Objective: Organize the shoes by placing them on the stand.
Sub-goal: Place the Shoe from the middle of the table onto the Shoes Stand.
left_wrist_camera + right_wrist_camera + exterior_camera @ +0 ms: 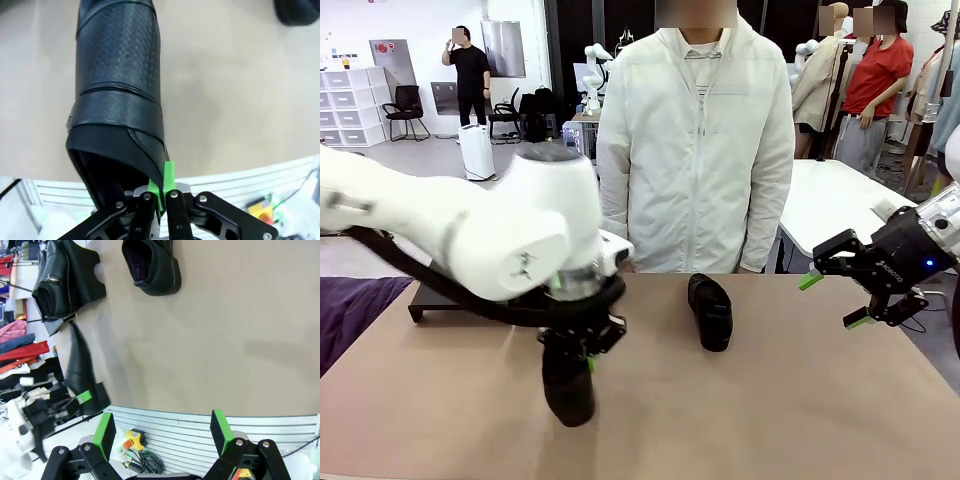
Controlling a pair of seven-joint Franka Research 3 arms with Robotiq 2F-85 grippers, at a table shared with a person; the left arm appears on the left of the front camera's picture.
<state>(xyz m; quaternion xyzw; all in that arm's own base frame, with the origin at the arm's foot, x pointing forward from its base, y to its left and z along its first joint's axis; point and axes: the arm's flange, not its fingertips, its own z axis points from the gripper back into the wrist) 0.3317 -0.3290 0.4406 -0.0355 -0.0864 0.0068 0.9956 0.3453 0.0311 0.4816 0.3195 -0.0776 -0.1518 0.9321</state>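
Firmly, L gripper (161,184) clamps shoe (120,90).

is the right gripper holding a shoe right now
No, the right gripper stands open with nothing between its jaws.

Black loafer (568,388) held about level; second loafer (710,311) sole-down nearby; stand (430,296) left.

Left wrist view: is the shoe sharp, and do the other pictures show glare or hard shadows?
Left wrist view: the held shoe is sharp, with soft sheen, no hard glare. Front view: even light, a faint shadow on the table under that shoe. Right wrist view: sharp, soft shadows only.
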